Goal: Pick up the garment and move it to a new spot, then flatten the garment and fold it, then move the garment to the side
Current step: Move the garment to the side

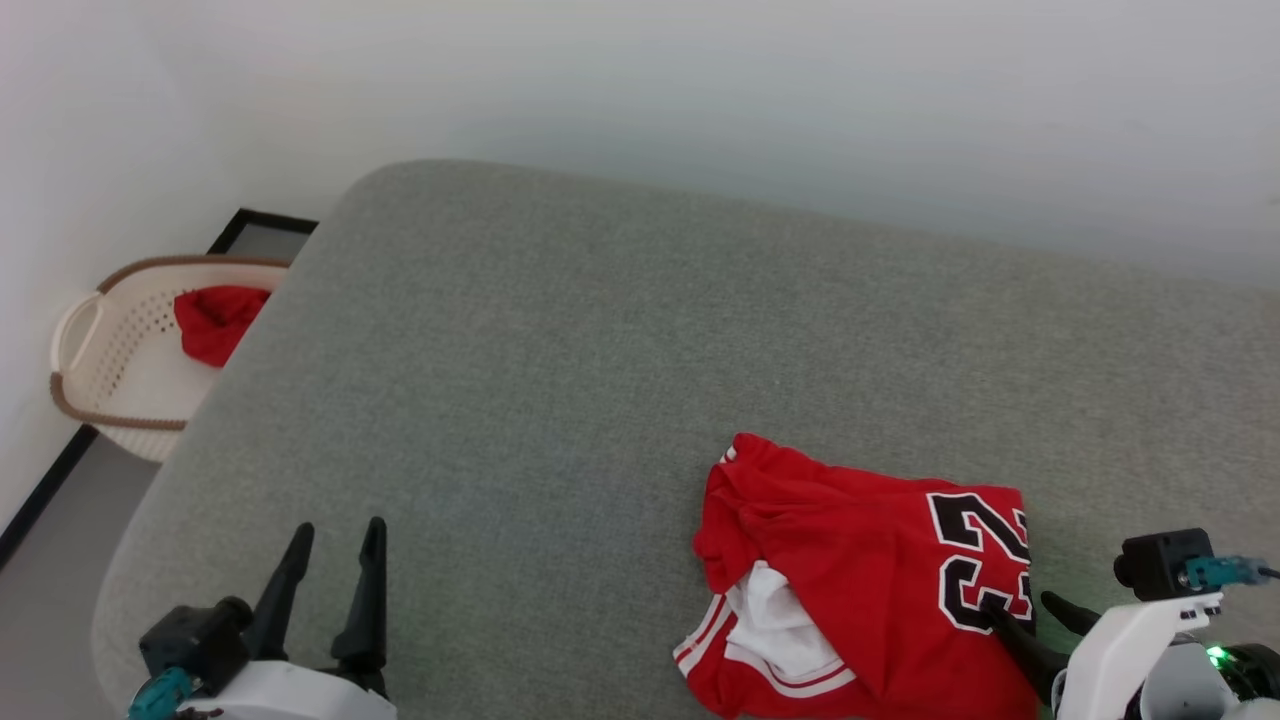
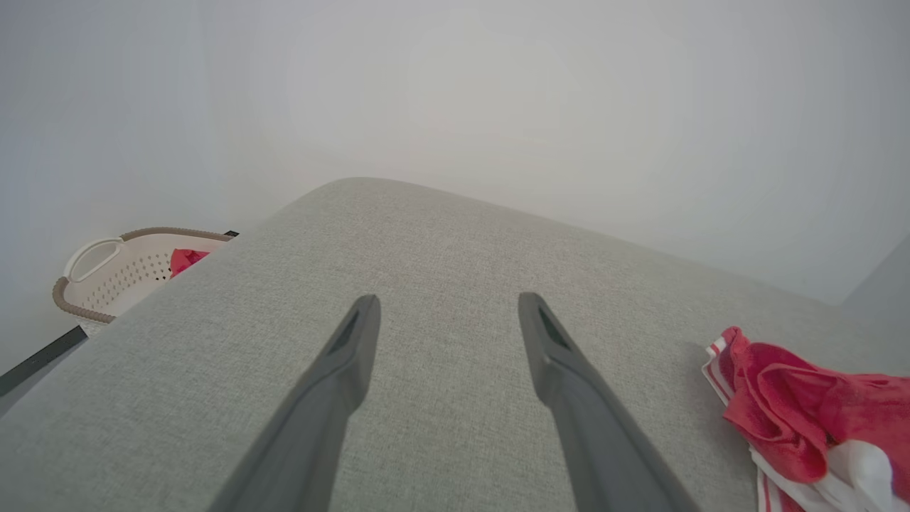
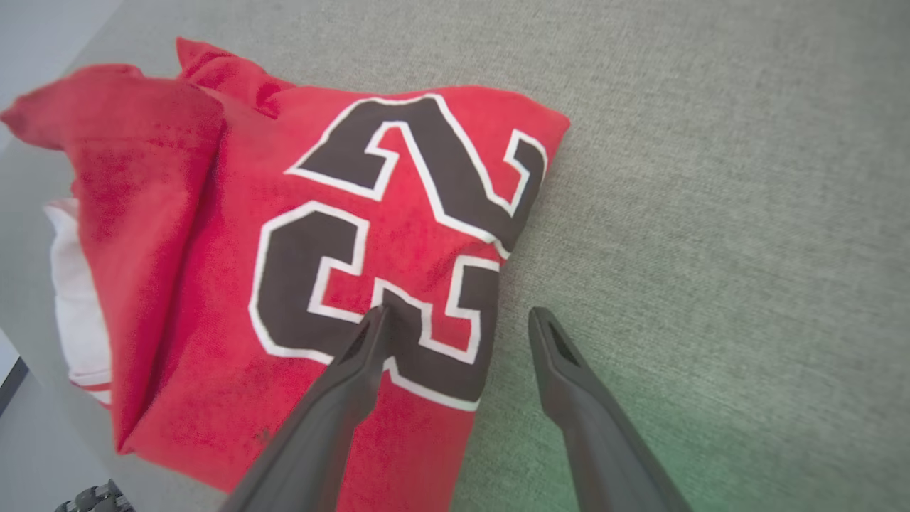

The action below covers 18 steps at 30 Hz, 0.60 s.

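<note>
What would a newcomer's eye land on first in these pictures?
The crumpled red jersey with its big black 23, lying near the front right of the gray cushion, with the open right gripper at its edge. Next, the white basket beside the cushion at far left, holding a red cloth. The left gripper hangs open over bare cushion.

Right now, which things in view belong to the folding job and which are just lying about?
Job: red "23" jersey on the grey padded surface; open right hand over its edge; open left hand.
Lying about: cream laundry basket; red cloth inside it.
</note>
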Motion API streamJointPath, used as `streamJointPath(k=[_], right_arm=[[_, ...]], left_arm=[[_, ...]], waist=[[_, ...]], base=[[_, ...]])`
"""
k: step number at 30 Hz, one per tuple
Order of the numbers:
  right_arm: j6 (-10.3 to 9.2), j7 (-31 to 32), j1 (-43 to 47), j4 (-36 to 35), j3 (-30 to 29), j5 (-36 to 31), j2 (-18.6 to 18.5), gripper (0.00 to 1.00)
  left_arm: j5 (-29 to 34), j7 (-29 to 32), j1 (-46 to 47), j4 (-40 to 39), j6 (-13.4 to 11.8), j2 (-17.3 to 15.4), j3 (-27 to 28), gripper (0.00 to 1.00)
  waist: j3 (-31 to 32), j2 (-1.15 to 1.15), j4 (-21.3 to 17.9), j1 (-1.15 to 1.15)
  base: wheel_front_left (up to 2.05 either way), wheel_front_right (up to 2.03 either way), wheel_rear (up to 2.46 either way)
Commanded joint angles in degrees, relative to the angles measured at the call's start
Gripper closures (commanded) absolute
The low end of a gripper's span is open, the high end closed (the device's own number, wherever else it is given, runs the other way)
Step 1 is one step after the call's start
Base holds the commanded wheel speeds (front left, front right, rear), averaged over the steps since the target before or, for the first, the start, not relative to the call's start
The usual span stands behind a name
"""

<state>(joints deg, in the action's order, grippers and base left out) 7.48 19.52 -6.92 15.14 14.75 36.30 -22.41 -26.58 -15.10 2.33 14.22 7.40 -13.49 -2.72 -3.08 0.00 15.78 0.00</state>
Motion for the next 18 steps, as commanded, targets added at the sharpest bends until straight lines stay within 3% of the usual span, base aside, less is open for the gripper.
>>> streamJointPath(k=[1, 18], right_arm=[[0.02, 1.0, -0.9, 0.5, -0.3, 0.4, 0.3, 0.00], [-0.03, 15.8, -6.1, 8.4, -2.8, 2.2, 4.7, 0.00]], left_arm=[[-0.1, 0.0, 0.6, 0.2, 0.1, 0.1, -0.2, 0.00], [-2.1, 0.0, 2.7, 1.3, 0.1, 1.0, -1.4, 0.00]], waist=[[-1.1, 0.00, 0.9, 0.00], [-3.7, 0.00, 3.5, 0.00]], base=[[0.00, 0.00, 0.00], [0.00, 0.00, 0.00]])
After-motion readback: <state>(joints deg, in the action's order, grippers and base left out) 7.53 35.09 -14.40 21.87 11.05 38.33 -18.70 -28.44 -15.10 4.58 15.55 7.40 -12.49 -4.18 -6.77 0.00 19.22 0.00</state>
